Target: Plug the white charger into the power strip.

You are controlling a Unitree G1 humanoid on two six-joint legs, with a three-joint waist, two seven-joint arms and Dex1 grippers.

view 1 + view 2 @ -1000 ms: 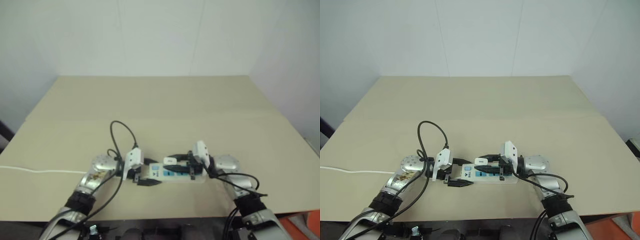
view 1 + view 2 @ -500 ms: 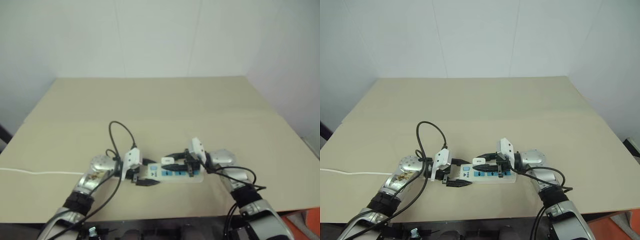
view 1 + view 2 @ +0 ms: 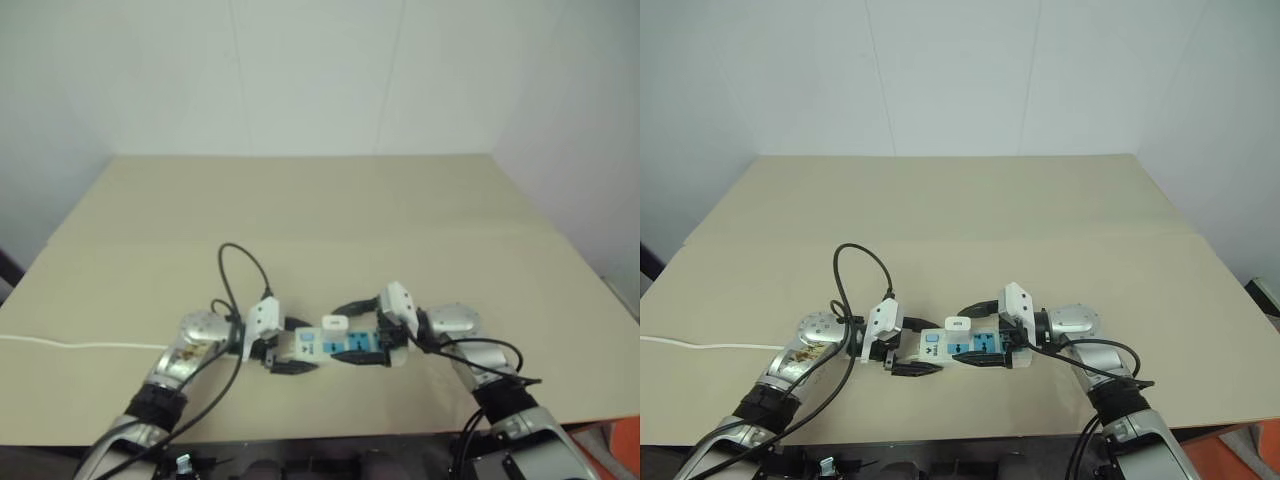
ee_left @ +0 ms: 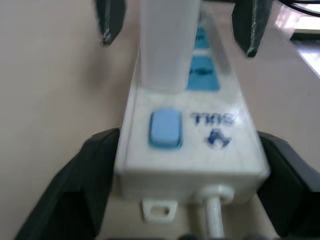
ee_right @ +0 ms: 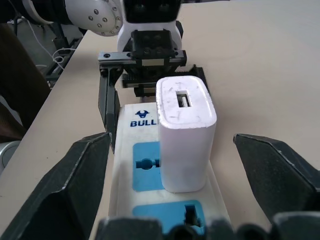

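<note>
We see the power strip (image 5: 150, 190) lying flat on the tan worktop (image 3: 970, 220), near its front edge and roughly midway along it, running parallel to that edge. The white charger (image 5: 186, 132) stands upright in the strip, seated on the blue socket panel nearest the switch end, its top face with a small slot turned upward. Two more blue panels lie on the strip past the charger toward our right arm.

Our left hand (image 3: 906, 352) sits at the switch end of the strip, its two black fingers (image 4: 90, 175) spread wide, one on each side of the strip's end without pinching it. The blue switch (image 4: 165, 129) and printed logo lie between them, and the thin white cord (image 4: 212, 215) leaves the strip's end toward the wrist.

Our right hand (image 3: 975, 335) comes in from the opposite end, its fingers (image 5: 82, 175) also spread apart, standing clear on either side of the charger and the strip, touching neither. A black cable (image 3: 855, 270) loops up from our left wrist, and a white cable (image 3: 700, 344) trails off toward the worktop's left edge.
</note>
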